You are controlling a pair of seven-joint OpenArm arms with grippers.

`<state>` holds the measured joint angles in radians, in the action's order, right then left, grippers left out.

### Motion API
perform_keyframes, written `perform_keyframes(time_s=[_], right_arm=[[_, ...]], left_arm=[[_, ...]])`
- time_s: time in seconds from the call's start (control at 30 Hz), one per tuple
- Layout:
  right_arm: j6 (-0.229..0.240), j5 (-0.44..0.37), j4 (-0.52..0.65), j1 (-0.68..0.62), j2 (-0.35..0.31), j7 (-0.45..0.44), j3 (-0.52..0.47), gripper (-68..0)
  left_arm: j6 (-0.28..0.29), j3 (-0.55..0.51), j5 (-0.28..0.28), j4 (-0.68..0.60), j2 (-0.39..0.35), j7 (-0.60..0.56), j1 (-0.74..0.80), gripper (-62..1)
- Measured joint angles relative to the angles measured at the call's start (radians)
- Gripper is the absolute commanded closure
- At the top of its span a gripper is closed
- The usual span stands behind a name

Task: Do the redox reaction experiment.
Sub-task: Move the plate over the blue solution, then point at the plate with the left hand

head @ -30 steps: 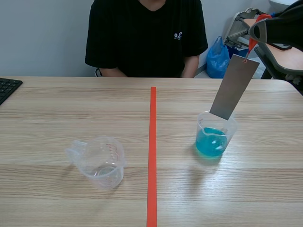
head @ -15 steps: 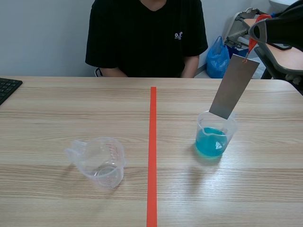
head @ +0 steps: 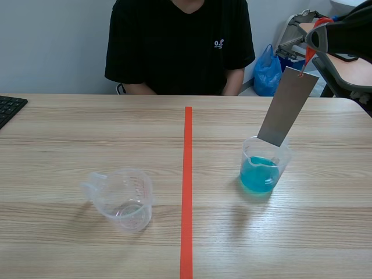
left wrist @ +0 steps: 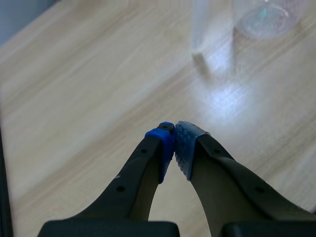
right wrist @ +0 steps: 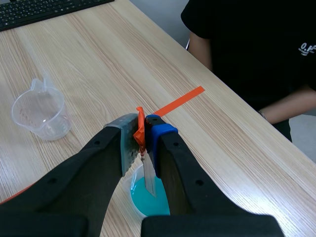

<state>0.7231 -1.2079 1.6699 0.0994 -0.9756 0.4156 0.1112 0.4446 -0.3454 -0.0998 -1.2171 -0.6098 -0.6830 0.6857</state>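
— Right pincer (right wrist: 143,131)?
— Nipped shut, high over the table (head: 87,128), across from a person in a black shirt (head: 174,52). The shirt's white print is too small to read.
— Holding what?
— A grey metal strip (head: 288,107) hangs tilted below it, its lower end at the rim of the cup of blue liquid (head: 264,168). An orange tab (right wrist: 139,123) sits between the pads.
— Left pincer (left wrist: 175,143)?
— Pads together on nothing. The empty clear cup (head: 123,197) is ahead, with wood showing all round it.
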Motion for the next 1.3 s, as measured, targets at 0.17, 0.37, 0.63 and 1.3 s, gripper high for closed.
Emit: perform_keyframes(time_s=[0.17, 0.37, 0.63, 1.3], right_arm=[[0.0, 0.0, 0.0, 0.0, 0.0, 0.0, 0.0, -1.5], [0.0, 0.0, 0.0, 0.0, 0.006, 0.014, 0.0, -1.5], [0.0, 0.004, 0.0, 0.0, 0.02, 0.029, 0.0, -1.5], [0.0, 0.004, 0.0, 0.0, 0.02, 0.029, 0.0, -1.5]], left_arm=[[0.091, 0.05, 0.084, 0.0, -0.095, 0.077, -0.175, -3.6], [0.11, 0.222, 0.12, 0.047, -0.11, 0.209, -0.436, -3.6], [0.182, 0.48, 0.158, 0.211, -0.036, 0.306, -0.752, -3.6], [0.249, 0.754, 0.259, 0.45, 0.355, 0.541, -1.158, -3.6]])
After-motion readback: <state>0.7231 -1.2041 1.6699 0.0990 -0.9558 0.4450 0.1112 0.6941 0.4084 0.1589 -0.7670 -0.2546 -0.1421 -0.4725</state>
